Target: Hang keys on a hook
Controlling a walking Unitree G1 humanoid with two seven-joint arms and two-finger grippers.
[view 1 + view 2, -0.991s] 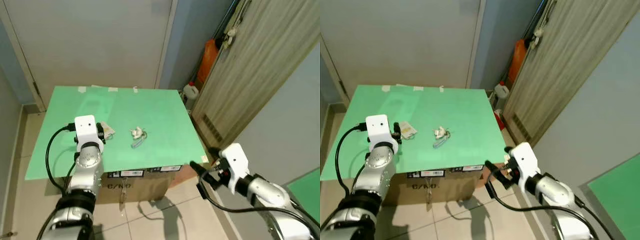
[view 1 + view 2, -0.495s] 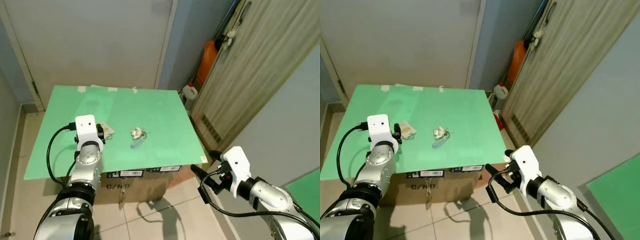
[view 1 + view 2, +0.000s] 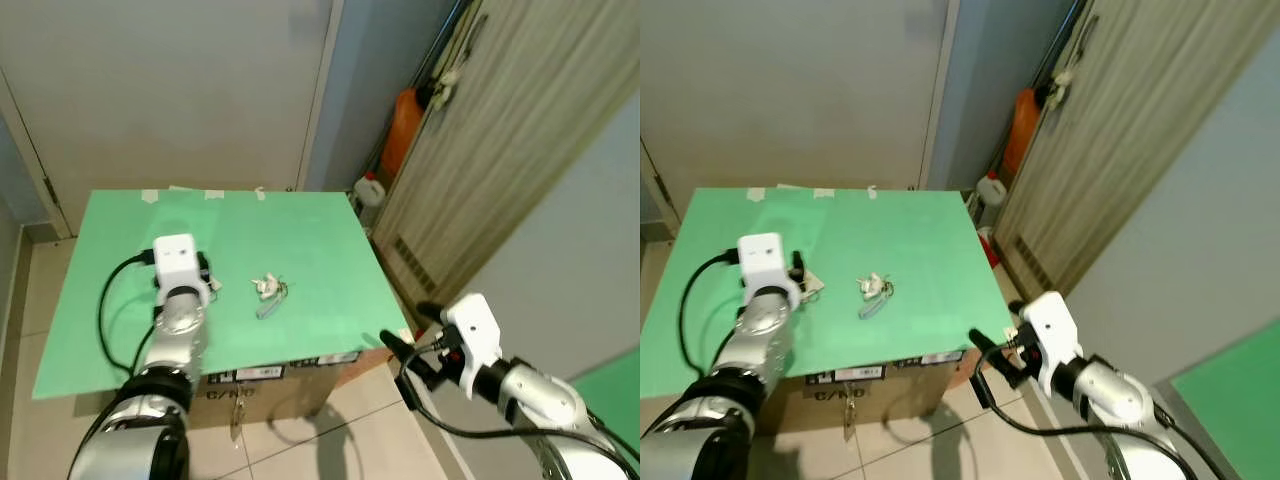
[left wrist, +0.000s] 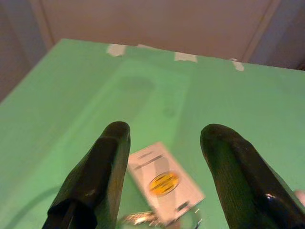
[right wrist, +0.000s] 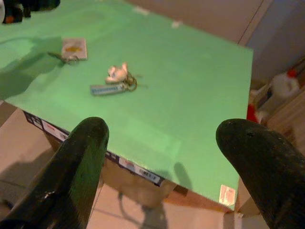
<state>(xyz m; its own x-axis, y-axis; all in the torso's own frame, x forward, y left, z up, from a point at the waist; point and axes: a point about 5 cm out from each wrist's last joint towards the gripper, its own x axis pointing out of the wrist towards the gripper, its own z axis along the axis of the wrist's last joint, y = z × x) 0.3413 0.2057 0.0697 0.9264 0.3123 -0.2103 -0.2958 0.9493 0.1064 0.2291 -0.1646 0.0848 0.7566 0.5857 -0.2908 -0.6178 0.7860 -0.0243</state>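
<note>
Two key sets lie on the green tabletop. A key bunch with a white charm and a grey strap sits near the middle, also seen as the key bunch. A key on a white card tag with a yellow oval lies just ahead of my left gripper, which hovers open over the table's left part, fingers either side of the tag. My right gripper stands open off the table's front right corner, above the floor. A small pale thing hangs on the wooden panel.
The green top rests on a cardboard box. A wooden panel rises at the right, with an orange container and a white bottle in the corner behind the table. A closed door stands behind. Tiled floor lies in front.
The whole picture has shifted, so the camera moved. The right gripper moved slightly beside the table corner. The left gripper stays by the tagged key; both key sets lie as before.
</note>
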